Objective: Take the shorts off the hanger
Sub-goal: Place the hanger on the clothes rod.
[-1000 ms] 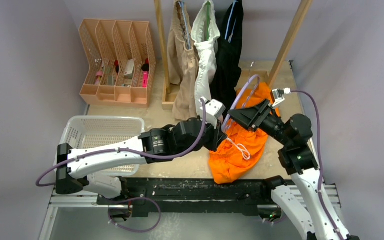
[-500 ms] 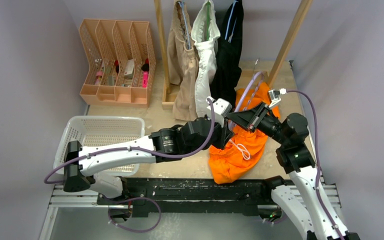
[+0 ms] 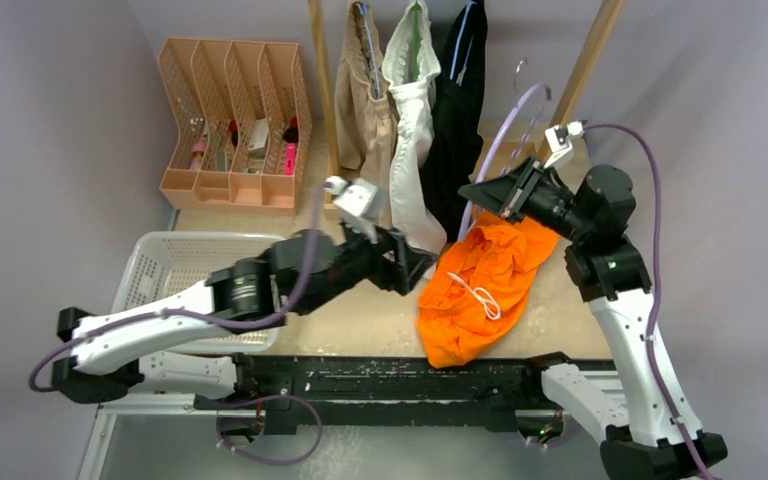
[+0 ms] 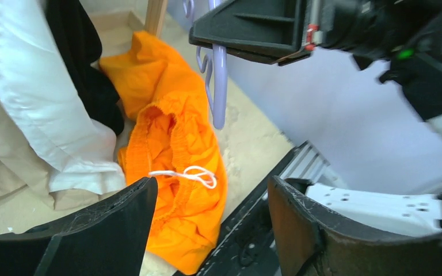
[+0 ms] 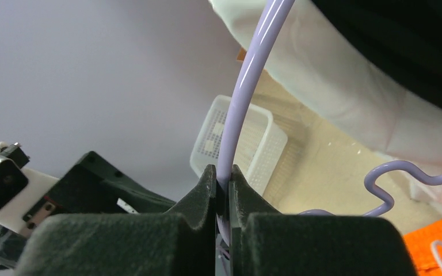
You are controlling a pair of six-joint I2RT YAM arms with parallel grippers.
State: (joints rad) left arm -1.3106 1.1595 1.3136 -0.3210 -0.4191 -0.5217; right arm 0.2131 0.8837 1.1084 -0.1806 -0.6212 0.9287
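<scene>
Overhead and close wrist views, sharing the orange shorts (image 3: 500,262)

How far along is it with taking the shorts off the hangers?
Done: orange shorts lie on the table, free. In hand: right gripper clamps the bare lilac hanger; left gripper open, empty. Left: beige shorts, white shorts and black shorts hang on the rack.

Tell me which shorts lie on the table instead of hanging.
The orange shorts: they lie crumpled on the table, off the hanger, while the beige, white and black pairs hang from the rack.
</scene>
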